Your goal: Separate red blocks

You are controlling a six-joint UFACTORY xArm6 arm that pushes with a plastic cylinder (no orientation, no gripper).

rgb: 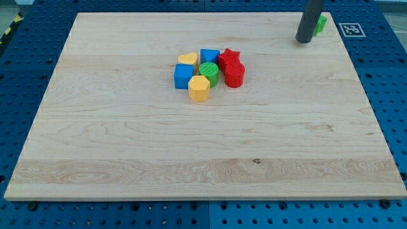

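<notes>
Two red blocks sit together at the right side of a cluster near the board's upper middle: a red star (229, 58) and, touching it below, a red cylinder-like block (234, 74). Around them are a green round block (208, 72), a blue block (209, 56), a yellow heart (187, 60), a blue cube (184, 76) and a yellow hexagonal block (199, 88). My tip (304, 41) is far to the upper right of the cluster, next to a green block (320, 24) partly hidden behind the rod.
The wooden board (191, 146) lies on a blue perforated table. A black-and-white marker tag (351, 28) sits just off the board's upper right corner.
</notes>
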